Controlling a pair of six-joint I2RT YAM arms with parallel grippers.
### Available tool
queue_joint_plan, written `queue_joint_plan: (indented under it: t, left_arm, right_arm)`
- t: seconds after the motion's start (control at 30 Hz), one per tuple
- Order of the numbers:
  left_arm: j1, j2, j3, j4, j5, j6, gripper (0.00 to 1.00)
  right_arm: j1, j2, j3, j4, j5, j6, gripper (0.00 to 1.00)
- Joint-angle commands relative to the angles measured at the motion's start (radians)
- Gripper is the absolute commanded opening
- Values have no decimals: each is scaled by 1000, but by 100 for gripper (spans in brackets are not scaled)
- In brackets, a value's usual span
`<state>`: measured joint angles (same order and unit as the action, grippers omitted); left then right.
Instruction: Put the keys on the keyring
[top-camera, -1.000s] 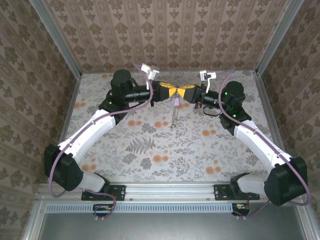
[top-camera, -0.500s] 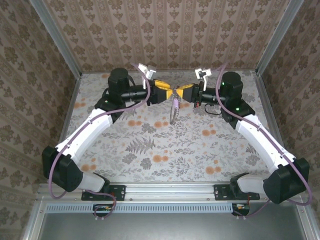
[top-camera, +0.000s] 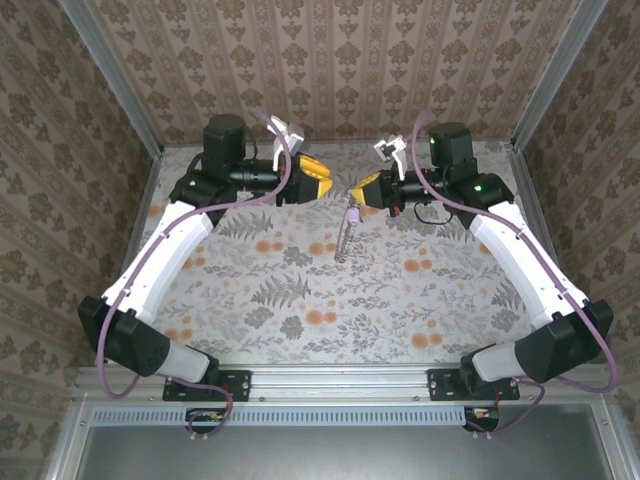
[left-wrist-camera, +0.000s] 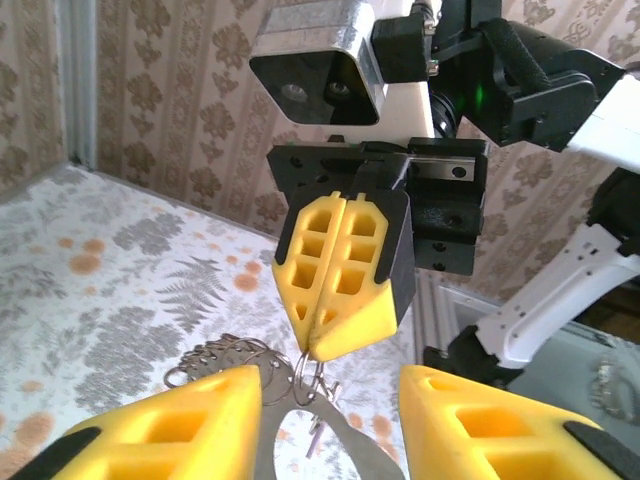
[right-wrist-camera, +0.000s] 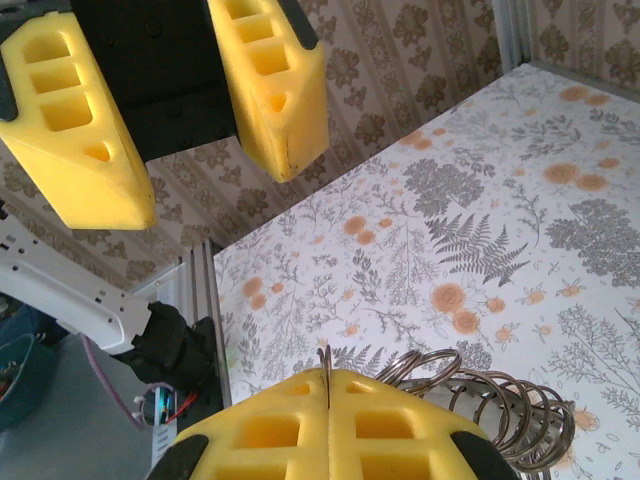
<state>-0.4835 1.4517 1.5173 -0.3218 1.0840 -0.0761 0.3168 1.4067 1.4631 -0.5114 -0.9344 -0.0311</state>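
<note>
My right gripper (top-camera: 357, 193) is shut on the top of the keyring (top-camera: 344, 242), a thin chain of metal rings that hangs well above the table. The key (top-camera: 353, 211), with its purple-pink head, dangles just under the right fingertips. My left gripper (top-camera: 325, 178) stands open a short way to the left, touching nothing. In the left wrist view the open left gripper (left-wrist-camera: 330, 388) faces the shut right gripper (left-wrist-camera: 318, 352), which pinches a wire ring (left-wrist-camera: 303, 372). In the right wrist view the right gripper (right-wrist-camera: 327, 376) clamps that ring, with coiled rings (right-wrist-camera: 490, 400) beside it.
The floral table (top-camera: 300, 290) lies below, walled by patterned panels (top-camera: 330, 60) behind and at both sides. An aluminium rail (top-camera: 340, 378) runs along the near edge. Both arms are raised over the back of the table.
The two grippers met at the keyring a second ago. The left one has since opened and drawn back to the left, while the right one keeps hold and has sunk a little.
</note>
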Motion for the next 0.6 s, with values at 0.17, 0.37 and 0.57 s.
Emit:
queue_joint_plan:
  t: [0.17, 0.37, 0.57]
  left_arm:
    - [-4, 70, 46, -114, 79, 78, 34]
    - [-17, 110, 55, -128, 85, 89, 30]
    - [-38, 137, 70, -127, 85, 90, 27]
  right_arm:
    - [-4, 37, 12, -32, -90, -33, 0]
    - [-4, 40, -13, 36, -111, -2, 0]
    - [-3, 39, -29, 55, -115, 11, 0]
